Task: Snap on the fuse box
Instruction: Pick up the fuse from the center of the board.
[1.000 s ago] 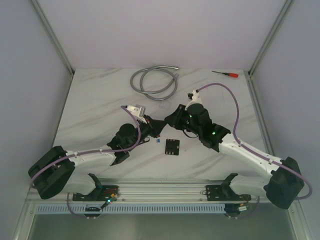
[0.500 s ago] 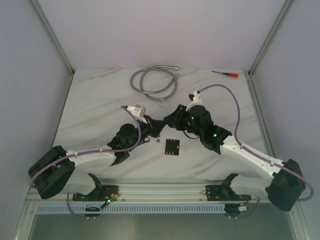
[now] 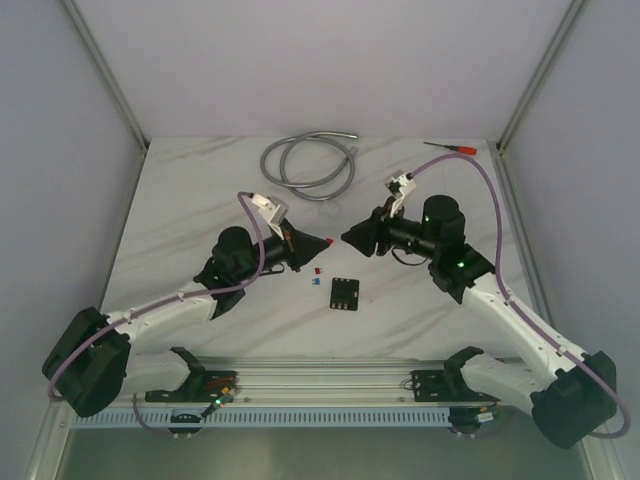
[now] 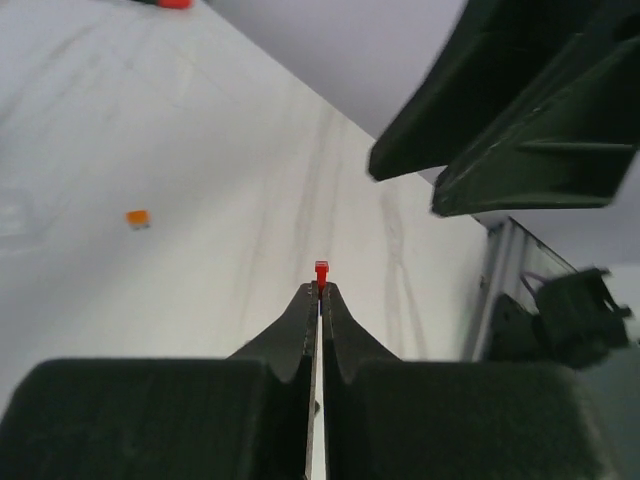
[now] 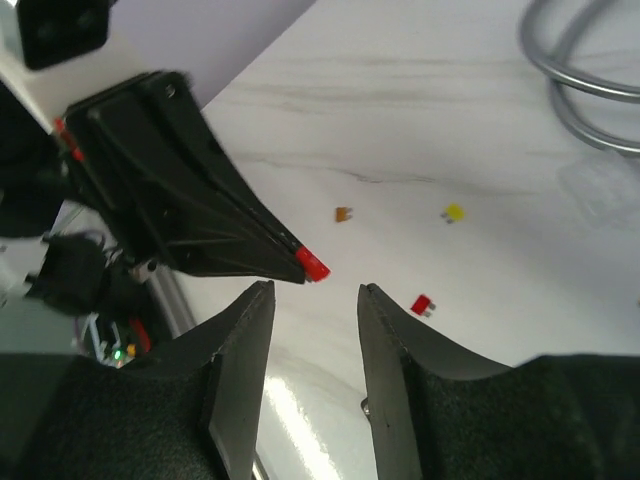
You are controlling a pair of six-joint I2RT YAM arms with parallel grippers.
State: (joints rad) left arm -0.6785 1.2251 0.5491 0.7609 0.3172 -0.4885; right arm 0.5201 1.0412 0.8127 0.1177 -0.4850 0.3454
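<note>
The fuse box (image 3: 345, 293) is a small, black, roughly square block, far smaller than either tool. It lies flat on the marbled desk (image 3: 200, 200), face up, with faint rows of tiny pale slots on top. Its edges are turned slightly askew to the desk's near edge. It sits on the arm-base side of the left tool (image 3: 329, 243) and the right tool (image 3: 345, 240), under the gap between their tips and apart from both.

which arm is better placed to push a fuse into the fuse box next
Left: the left gripper pinches a red fuse at its tips, close to the fuse box; the right gripper is open and empty.
</note>
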